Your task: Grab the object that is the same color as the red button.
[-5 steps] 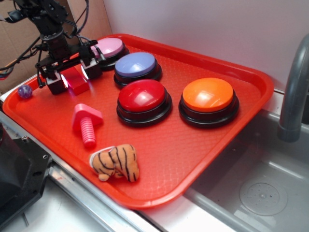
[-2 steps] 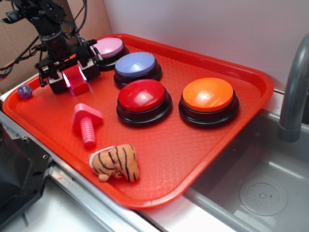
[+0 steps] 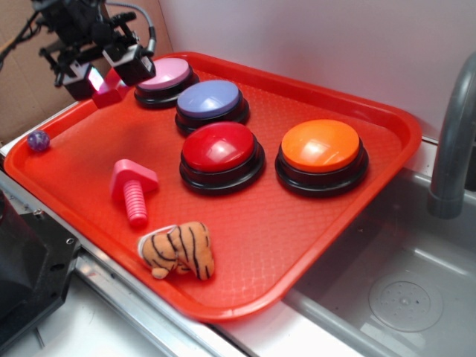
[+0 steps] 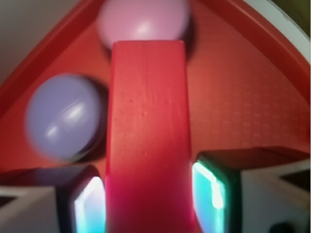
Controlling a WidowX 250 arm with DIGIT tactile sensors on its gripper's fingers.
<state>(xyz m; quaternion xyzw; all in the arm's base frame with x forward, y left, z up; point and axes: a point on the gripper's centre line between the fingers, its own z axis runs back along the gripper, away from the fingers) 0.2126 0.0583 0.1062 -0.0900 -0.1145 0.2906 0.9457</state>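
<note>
Upper left of the frame, my claw (image 3: 100, 71) is clamped on the red block (image 3: 108, 88), holding it in the air above the red tray (image 3: 335, 216), just left of the pink button (image 3: 165, 74). Toward the middle sits the red button (image 3: 221, 147), and the orange button (image 3: 320, 146) is right of it.

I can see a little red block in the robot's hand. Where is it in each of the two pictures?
Exterior: the red block is at top left, raised above the tray, in the hand.
Wrist: the block runs down the centre, between the fingers.
Shared landmark: the pink button, just beyond the block.
</note>
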